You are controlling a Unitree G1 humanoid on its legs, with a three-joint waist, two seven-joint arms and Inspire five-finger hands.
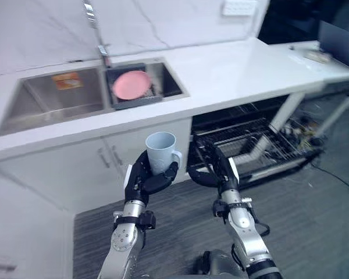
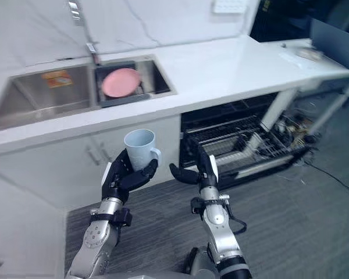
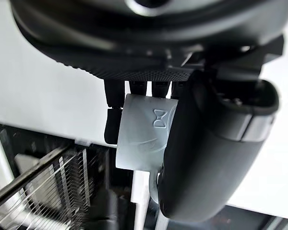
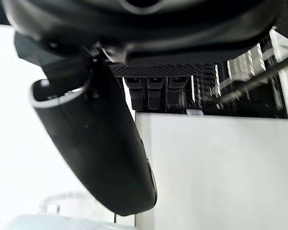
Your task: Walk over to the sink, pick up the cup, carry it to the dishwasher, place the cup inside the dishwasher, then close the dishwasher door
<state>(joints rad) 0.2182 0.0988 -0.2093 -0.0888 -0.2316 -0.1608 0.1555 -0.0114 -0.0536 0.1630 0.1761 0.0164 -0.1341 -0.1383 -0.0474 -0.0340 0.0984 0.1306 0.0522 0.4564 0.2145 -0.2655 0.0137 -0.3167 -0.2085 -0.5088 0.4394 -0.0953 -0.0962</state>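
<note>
Pale blue cup (image 1: 161, 151) stands upright between left hand's (image 1: 143, 186) curled fingers (image 3: 113, 125) and thumb.

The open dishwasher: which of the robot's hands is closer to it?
Right. The right hand hangs open just in front of the dishwasher, by its pulled-out rack. The left hand, holding the cup, is farther off, in front of the cabinet door beside it.

No legible text (sticker (image 1: 67, 80) blurred)
</note>
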